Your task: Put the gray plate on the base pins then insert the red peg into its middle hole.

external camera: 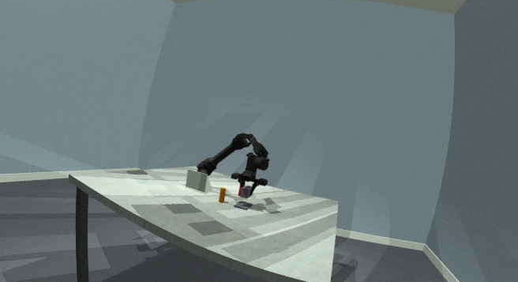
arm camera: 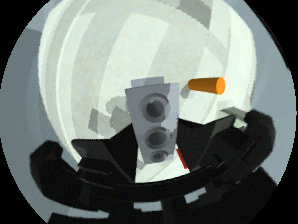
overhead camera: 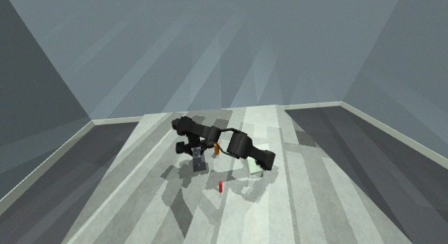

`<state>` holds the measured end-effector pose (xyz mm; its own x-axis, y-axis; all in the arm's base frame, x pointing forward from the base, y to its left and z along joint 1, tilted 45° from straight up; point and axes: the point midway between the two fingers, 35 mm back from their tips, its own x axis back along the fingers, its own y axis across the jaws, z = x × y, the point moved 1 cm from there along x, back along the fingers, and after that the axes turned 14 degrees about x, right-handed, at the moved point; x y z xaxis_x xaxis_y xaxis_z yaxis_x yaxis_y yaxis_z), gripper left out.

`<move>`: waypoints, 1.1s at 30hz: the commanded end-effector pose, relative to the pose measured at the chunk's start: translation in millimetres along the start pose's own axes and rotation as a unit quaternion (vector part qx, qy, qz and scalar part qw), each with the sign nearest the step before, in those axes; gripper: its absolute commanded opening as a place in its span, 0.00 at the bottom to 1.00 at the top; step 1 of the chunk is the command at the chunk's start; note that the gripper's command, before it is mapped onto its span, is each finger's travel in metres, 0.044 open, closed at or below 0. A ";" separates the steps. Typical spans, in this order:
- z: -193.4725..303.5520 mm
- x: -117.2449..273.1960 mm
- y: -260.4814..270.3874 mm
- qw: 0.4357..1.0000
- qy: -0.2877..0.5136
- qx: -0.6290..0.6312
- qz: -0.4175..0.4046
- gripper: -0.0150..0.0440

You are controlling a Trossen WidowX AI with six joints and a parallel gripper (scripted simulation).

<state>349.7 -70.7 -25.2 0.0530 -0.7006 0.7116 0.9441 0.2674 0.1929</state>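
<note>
My gripper (overhead camera: 196,147) (external camera: 247,190) (arm camera: 152,119) is shut on the gray plate (overhead camera: 197,152) (external camera: 246,192) (arm camera: 136,100), which shows three holes in a row in the wrist view. The plate hangs a little above the dark gray base (overhead camera: 201,168) (external camera: 243,205), with a gap between them in the exterior view. In the wrist view only a far strip of the base (arm camera: 148,81) shows past the plate; its pins are hidden there. The red peg (overhead camera: 220,187) (external camera: 239,190) stands upright on the table; a sliver of the peg (arm camera: 182,158) shows beside the right finger.
An orange cylinder (overhead camera: 216,149) (external camera: 222,195) (arm camera: 207,85) stands upright near the base. A pale green block (overhead camera: 254,166) (external camera: 196,180) stands by the arm's foot. Striped shadows cross the table (overhead camera: 259,223) (external camera: 292,246).
</note>
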 end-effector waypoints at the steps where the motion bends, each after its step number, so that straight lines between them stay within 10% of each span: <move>1: -5.2 -4.5 -5.2 1.000 0.001 -0.002 0.003 0.25; 33: -6.2 -20.8 -6.4 1.000 0.001 -0.002 0.003 0.25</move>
<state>346.0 -63.9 -42.5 0.0597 -0.6968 0.7148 0.9429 0.2745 0.1889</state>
